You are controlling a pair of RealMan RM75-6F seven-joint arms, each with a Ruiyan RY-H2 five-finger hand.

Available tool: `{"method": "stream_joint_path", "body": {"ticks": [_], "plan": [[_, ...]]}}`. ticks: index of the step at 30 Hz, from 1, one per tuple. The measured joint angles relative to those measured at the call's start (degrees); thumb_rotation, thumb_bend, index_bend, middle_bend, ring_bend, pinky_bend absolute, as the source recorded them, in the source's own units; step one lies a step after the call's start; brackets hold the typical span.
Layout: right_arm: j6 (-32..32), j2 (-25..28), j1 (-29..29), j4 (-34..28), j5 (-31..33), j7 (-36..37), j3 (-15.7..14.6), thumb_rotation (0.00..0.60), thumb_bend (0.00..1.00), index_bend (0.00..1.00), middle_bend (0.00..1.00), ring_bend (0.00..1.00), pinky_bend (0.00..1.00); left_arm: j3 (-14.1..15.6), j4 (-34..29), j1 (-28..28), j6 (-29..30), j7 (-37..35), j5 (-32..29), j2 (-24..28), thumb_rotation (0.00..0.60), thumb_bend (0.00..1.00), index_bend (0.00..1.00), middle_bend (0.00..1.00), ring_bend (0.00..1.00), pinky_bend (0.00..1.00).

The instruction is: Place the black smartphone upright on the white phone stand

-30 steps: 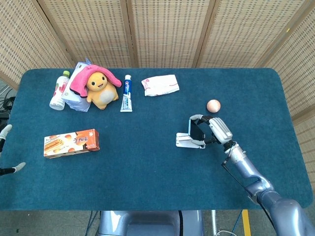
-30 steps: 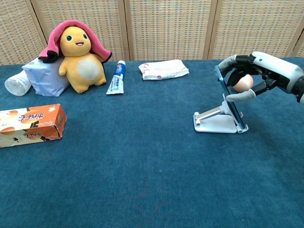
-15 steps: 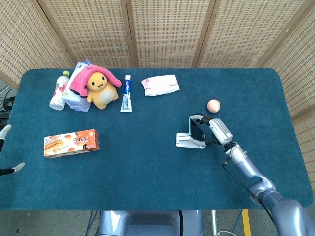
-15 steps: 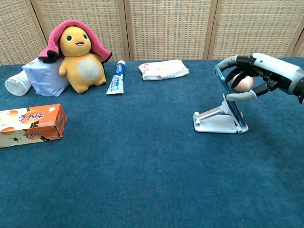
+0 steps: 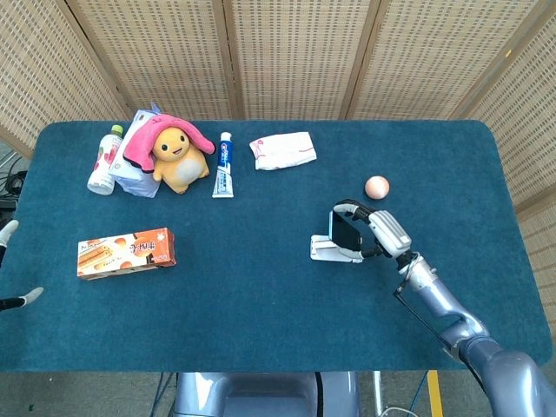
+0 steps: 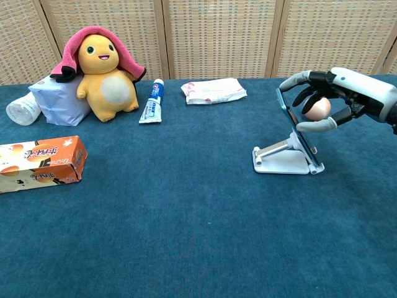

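- We saw the phone standing tilted on the stand, near the table's right side.
- Our right hand curled around the phone's side edges, fingers at the far one and thumb at the near one, opening to let it go.
- Our left hand barely showed; it was open and empty.

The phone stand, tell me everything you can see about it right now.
The stand is white and looks like plastic: a flat base on the blue table, a sloping back support rising from it, and a small lip at the front edge. It sits right of the table's centre, with a pink ball behind it. The black phone leans on it, upright and tilted back, its lower edge at the lip. The right hand is at the phone's front, letting it go; whether it touches the stand itself is unclear.
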Motion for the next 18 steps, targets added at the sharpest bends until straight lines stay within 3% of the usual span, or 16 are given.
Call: {"method": "stream_joint_path", "body": {"ticks": [5, 18], "plan": [[0.17, 0.28, -0.04, -0.34, -0.17, 0.41, -0.21, 0.600, 0.24, 0.21, 0.31, 0.30, 0.33, -0.02, -0.10, 0.00, 0.04, 0.03, 0.01, 0.03, 0.600, 0.00, 0.00, 0.00, 0.00, 0.00], [1.12, 1.29, -0.08, -2.15, -0.94, -0.09, -0.81, 0.600, 0.24, 0.21, 0.31, 0.30, 0.33, 0.05, -0.13, 0.16, 0.26, -0.46, 0.38, 0.20, 0.600, 0.00, 0.00, 0.00, 0.00, 0.00]]}}
